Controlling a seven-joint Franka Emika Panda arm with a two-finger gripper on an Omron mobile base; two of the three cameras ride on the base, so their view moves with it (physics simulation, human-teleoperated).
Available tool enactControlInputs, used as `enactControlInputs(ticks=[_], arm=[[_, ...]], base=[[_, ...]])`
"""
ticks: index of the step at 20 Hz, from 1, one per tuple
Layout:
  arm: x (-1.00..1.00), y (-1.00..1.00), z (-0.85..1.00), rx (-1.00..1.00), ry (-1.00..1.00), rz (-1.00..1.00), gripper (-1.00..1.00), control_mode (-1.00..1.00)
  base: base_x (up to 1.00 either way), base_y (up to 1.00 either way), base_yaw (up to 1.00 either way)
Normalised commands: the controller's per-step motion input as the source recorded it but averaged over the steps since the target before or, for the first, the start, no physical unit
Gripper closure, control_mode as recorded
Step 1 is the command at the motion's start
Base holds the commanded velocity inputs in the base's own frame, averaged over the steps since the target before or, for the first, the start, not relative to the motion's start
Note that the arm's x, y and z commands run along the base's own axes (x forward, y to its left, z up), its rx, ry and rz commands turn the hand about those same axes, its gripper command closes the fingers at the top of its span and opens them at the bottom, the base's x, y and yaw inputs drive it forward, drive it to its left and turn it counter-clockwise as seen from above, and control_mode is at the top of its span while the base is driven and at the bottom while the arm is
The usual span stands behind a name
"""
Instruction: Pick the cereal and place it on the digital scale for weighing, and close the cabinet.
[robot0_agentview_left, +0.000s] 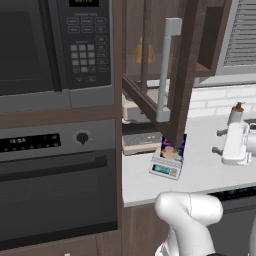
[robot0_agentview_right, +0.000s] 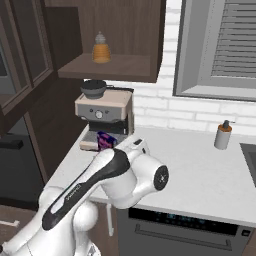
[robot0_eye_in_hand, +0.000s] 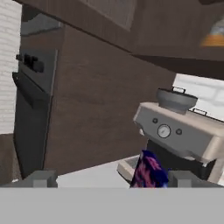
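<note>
The cereal (robot0_agentview_left: 173, 148) stands upright on the digital scale (robot0_agentview_left: 165, 169), whose teal display faces front. In the right base view the cereal (robot0_agentview_right: 104, 140) peeks out behind my arm, in front of the coffee machine. My gripper (robot0_agentview_left: 217, 141) hangs open to the right of the scale, apart from the box, with nothing between its fingers. In the hand view the cereal (robot0_eye_in_hand: 149, 170) shows low down, just inside the right fingertip (robot0_eye_in_hand: 183, 178). The cabinet door (robot0_agentview_left: 185, 65) with its silver bar handle (robot0_agentview_left: 168, 70) stands open over the counter.
A beige coffee machine (robot0_agentview_right: 103, 112) stands behind the scale. An orange bottle (robot0_agentview_right: 101, 48) sits on the cabinet shelf. A soap dispenser (robot0_agentview_right: 223, 135) stands at the back right near the window. The microwave (robot0_agentview_left: 55, 45) and oven (robot0_agentview_left: 55, 180) fill the left.
</note>
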Motion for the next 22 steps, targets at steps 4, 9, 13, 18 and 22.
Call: enactControlInputs(ticks=[4,9,13,18,22], arm=[[-1.0,1.0,0.85,0.0,-0.5,-0.31,-1.0,-1.0],[-0.95,1.0,0.84,0.0,-0.38,-0.33,-1.0,-1.0],[-0.99,1.0,0.77,0.0,-0.15,-0.35,-1.0,-1.0],[-0.94,1.0,0.55,0.0,-0.01,-0.36,-1.0,-1.0],[-0.54,1.0,0.04,0.01,0.0,-0.33,-1.0,-1.0]], base=[[0.0,0.0,0.0],[0.0,0.0,0.0],[0.0,0.0,0.0],[0.0,0.0,0.0],[0.0,0.0,0.0]])
